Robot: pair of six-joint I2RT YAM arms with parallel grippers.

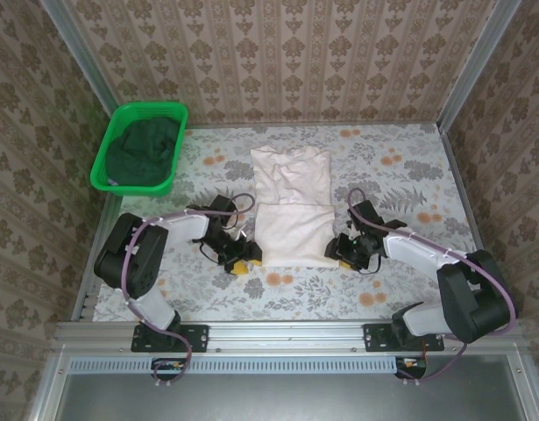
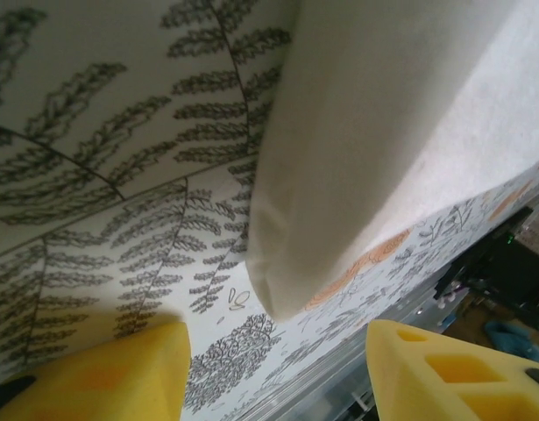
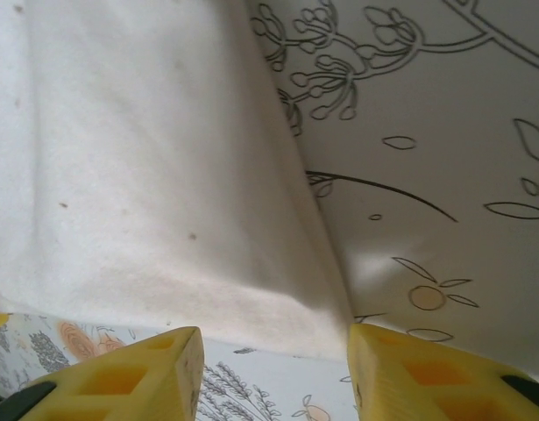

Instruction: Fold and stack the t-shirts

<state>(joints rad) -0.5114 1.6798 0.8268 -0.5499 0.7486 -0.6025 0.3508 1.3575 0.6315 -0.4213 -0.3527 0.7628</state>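
A pale cream-pink t-shirt [image 1: 291, 202] lies in the middle of the table, its near half folded up into a neat rectangle. My left gripper [image 1: 244, 261] sits at that rectangle's near left corner [image 2: 278, 298], open, with nothing between its yellow fingers [image 2: 120, 373]. At the near right corner [image 3: 326, 324] my right gripper [image 1: 341, 250] stands open too, fingers [image 3: 427, 373] apart just short of the cloth edge. A dark green t-shirt [image 1: 145, 147] lies bunched in the green basket [image 1: 102, 175] at the back left.
The table wears a floral cloth [image 1: 400, 175]. Patterned walls close in the back and both sides. A metal rail [image 1: 287, 336] runs along the near edge, with both arm bases on it.
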